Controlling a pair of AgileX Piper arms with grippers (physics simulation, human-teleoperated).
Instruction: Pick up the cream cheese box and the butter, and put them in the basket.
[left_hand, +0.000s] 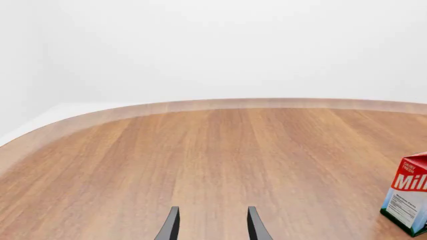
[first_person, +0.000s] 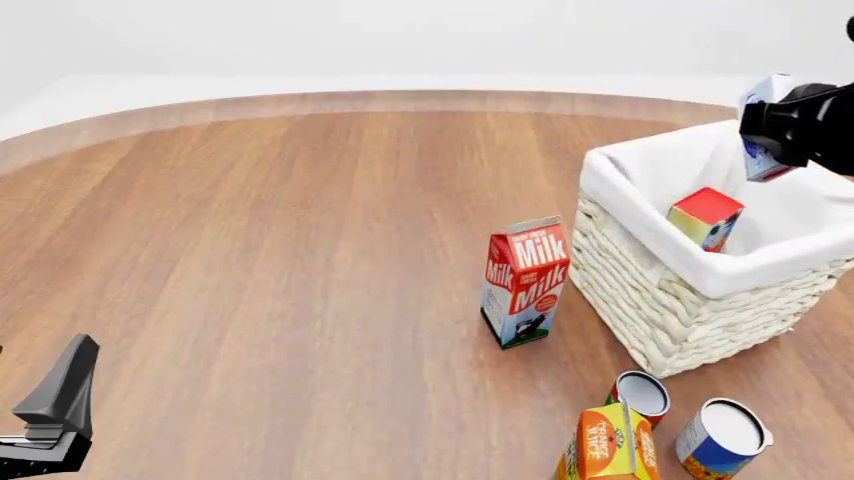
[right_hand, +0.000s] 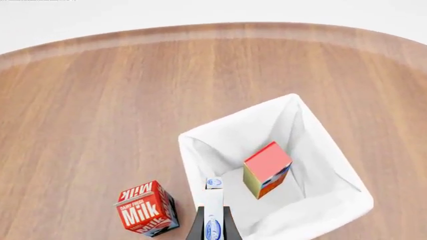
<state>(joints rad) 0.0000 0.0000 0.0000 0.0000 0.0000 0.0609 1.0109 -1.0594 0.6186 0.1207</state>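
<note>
The right gripper (right_hand: 214, 225) is clamped on the cream cheese box (right_hand: 213, 207), a thin white box with pale blue marks held edge-on between the 2 dark fingers (right_hand: 198, 226). In the front view the gripper (first_person: 781, 135) hangs in the air above the far right part of the basket (first_person: 674, 300), with the box (first_person: 763, 125) sticking out past the fingers. The right wrist view looks straight down: the box sits over the basket's near rim (right_hand: 200, 150), not touching the lining.

The butter (first_person: 706, 218) already lies inside the basket, tilted on the white cloth, a red face up and an orange side showing. From above, the butter (right_hand: 267, 169) rests near the middle of the lined hollow, apart from the held box.

The left gripper (left_hand: 212, 225) has its 2 fingers apart with nothing between them, low over bare table (left_hand: 200, 160). In the front view it (first_person: 54, 415) sits at the near left corner, well apart from everything else.

A milk carton (first_person: 525, 282) stands upright just left of the basket, near but not touching the wicker. It also shows at the edge of the left wrist view (left_hand: 408, 192). In front of the basket, at the near edge, stand an orange juice carton (first_person: 610, 442) and 2 cans (first_person: 722, 436), close together.
</note>
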